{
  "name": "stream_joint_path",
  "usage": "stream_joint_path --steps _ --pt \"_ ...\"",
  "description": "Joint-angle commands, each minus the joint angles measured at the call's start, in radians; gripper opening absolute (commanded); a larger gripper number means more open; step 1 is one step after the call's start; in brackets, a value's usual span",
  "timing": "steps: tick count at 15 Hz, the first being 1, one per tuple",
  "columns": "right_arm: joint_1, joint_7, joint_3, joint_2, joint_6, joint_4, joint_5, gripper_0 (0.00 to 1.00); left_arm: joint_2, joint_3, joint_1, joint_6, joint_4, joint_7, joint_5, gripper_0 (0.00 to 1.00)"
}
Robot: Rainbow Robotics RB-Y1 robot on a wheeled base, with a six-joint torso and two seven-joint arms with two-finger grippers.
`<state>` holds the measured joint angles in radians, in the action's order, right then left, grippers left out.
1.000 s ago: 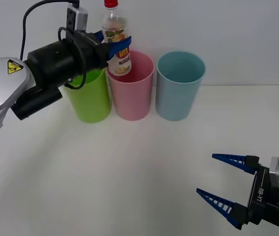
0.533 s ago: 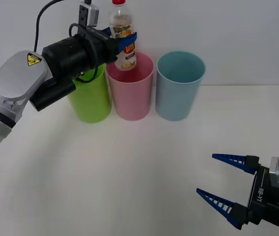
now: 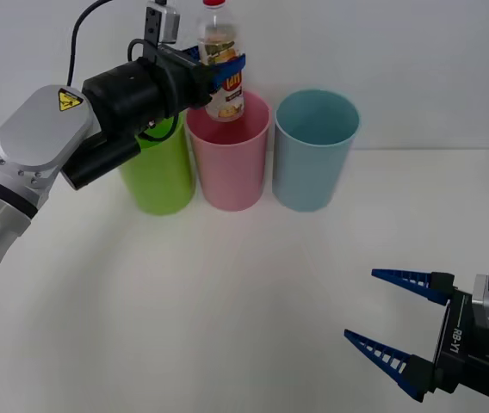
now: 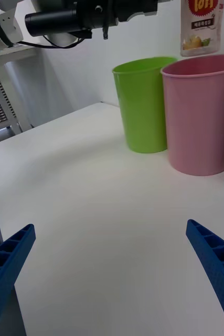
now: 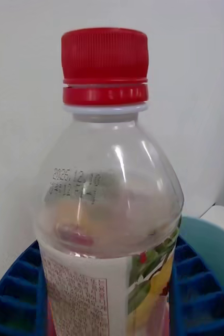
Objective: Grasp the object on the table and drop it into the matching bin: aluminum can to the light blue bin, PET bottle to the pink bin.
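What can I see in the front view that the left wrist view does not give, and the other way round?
Front view alone: the left gripper holding the bottle upright over the pink bin, the green bin, and the right gripper open low over the table. Left wrist view alone: a printed date on the bottle's shoulder. Both: the bottle, its red cap, and the blue bin.

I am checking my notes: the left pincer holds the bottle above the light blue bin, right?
Not quite. In the front view the left pincer holds the bottle above the pink bin, not the light blue bin.
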<state>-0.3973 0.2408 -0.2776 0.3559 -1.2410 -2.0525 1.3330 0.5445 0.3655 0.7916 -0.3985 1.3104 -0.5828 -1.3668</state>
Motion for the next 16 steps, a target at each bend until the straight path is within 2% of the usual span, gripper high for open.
stream_joint_path --steps 1,11,13,16 --pt "0.000 0.000 0.000 0.000 0.000 0.000 0.000 1.00 0.000 0.001 0.000 0.000 0.000 0.000 0.006 1.00" --pt "0.000 0.000 0.000 0.000 0.000 0.000 0.000 1.00 -0.003 0.010 -0.002 -0.011 0.023 0.008 0.043 1.00" --pt "0.000 0.000 0.000 0.000 0.000 0.000 0.000 1.00 0.015 0.009 -0.003 -0.052 0.030 0.023 0.103 1.00" --pt "0.000 0.000 0.000 0.000 0.000 0.000 0.000 1.00 0.087 0.010 -0.031 -0.149 0.052 0.140 0.276 1.00"
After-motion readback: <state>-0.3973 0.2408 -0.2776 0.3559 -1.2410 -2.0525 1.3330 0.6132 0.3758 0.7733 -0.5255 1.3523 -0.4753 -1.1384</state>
